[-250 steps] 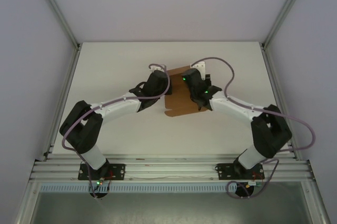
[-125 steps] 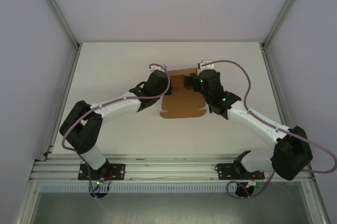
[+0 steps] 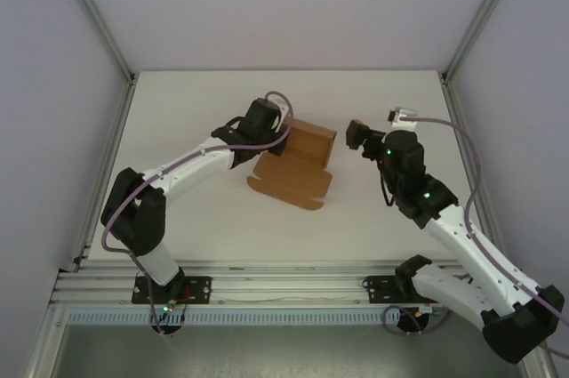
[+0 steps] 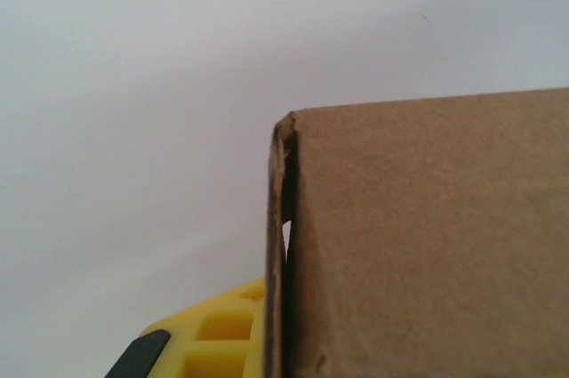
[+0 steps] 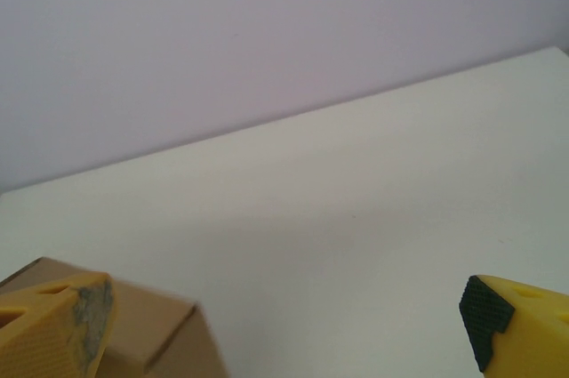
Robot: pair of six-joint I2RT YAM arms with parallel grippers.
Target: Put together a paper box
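Note:
The paper box (image 3: 298,167) is a brown cardboard piece, partly folded, held up over mid-table with one wall raised at its far side. My left gripper (image 3: 283,140) is shut on that raised left far edge. In the left wrist view the doubled cardboard edge (image 4: 283,245) stands against one yellow finger (image 4: 213,338), and the panel (image 4: 427,236) hides the other finger. My right gripper (image 3: 356,136) hangs open to the right of the box, apart from it. Its yellow fingertips (image 5: 62,325) stand wide with nothing between them, and a corner of the box (image 5: 151,338) shows low left.
The white table (image 3: 196,218) is walled by pale panels and metal frame posts (image 3: 93,18). The aluminium rail (image 3: 284,285) with both arm bases runs along the near edge. Cables loop over each arm.
My right gripper has opened, let go of the box and drawn back to the right. My left gripper, still shut, has swung the box round so it hangs skewed.

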